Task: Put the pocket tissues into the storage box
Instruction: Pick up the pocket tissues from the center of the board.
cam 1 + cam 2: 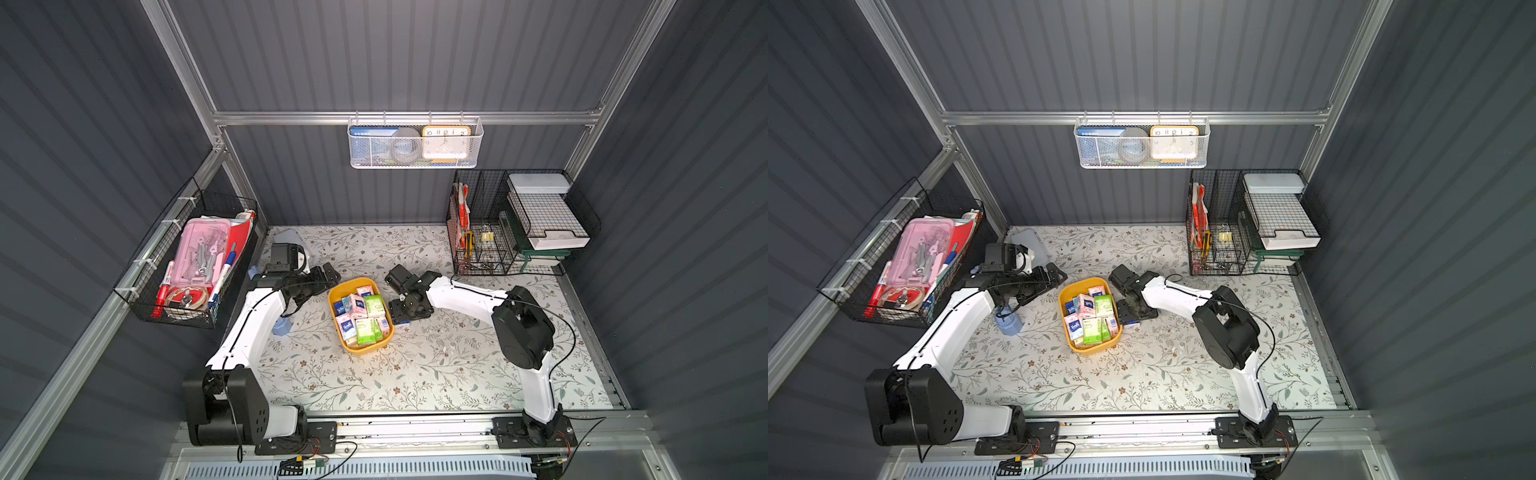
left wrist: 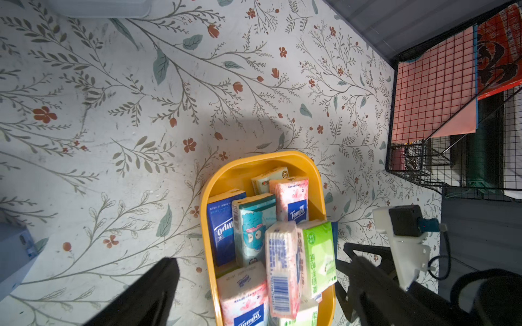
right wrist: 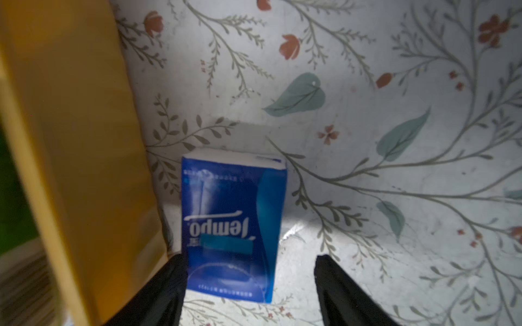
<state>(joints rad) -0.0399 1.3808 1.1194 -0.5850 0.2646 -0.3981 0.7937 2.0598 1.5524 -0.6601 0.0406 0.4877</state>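
The mustard-yellow rounded plastic tub (image 1: 360, 352) sits in the middle of the floral-printed tabletop (image 1: 415, 374). It is crammed with pocket tissue packets (image 1: 361, 316) in green, pink, dark blue and light blue, some standing on edge and others leaning across them.

One dark blue packet (image 3: 231, 225) is outside it. The right wrist view shows it lying flat on the table just beside the tub's outer wall, label up. In both top views that packet is almost wholly hidden under the arm, with only a sliver showing at the tub's right side.

The right gripper (image 3: 250, 258) is down low over this packet with its fingers spread. One black finger (image 3: 169, 282) is against the packet's edge on the tub side, and the other stands clear of it with bare table between. Nothing is clasped.

The left gripper (image 2: 261, 255) hovers by the tub's far left corner. The left wrist view shows its fingers parted wide and holding nothing. One of them blurs into the right arm's black parts, so I can't trace its tip exactly.
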